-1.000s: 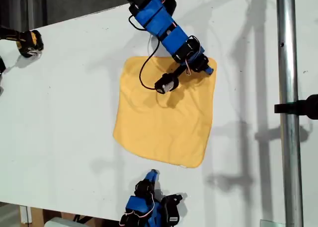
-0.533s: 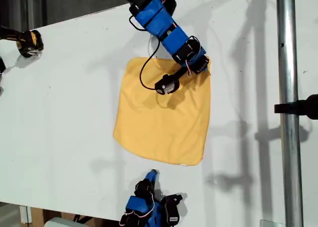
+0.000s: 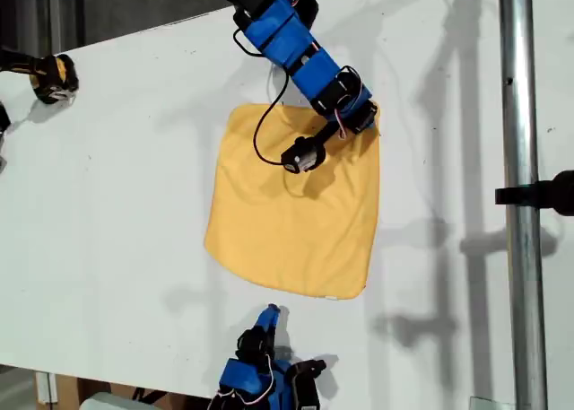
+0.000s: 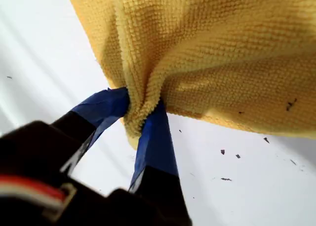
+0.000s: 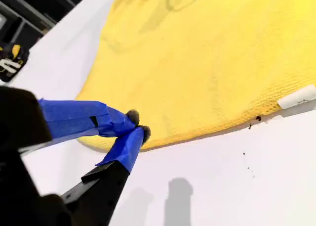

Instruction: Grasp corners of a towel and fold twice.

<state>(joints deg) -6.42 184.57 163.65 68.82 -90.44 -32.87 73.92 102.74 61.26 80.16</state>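
Exterior view: the towel (image 3: 296,204) lies flat on the white bench (image 3: 117,204); since half a second ago it has barely shifted, while my second gripper (image 3: 266,318) has edged nearer its lower hem.
First wrist view: my first gripper (image 4: 140,114) pinches a bunched corner (image 4: 138,122), fingers (image 4: 106,107) clamped on cloth.
Second wrist view: fingers (image 5: 126,142) pressed together, empty, just beside the towel's hem.

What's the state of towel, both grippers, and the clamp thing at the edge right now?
towel: mostly flat on the table, one corner pinched.
my first gripper: shut on that corner, fabric bunched between the jaws.
my second gripper: shut, empty, just off the towel's near edge.
black-and-yellow clamp: idle at the exterior view's upper left.
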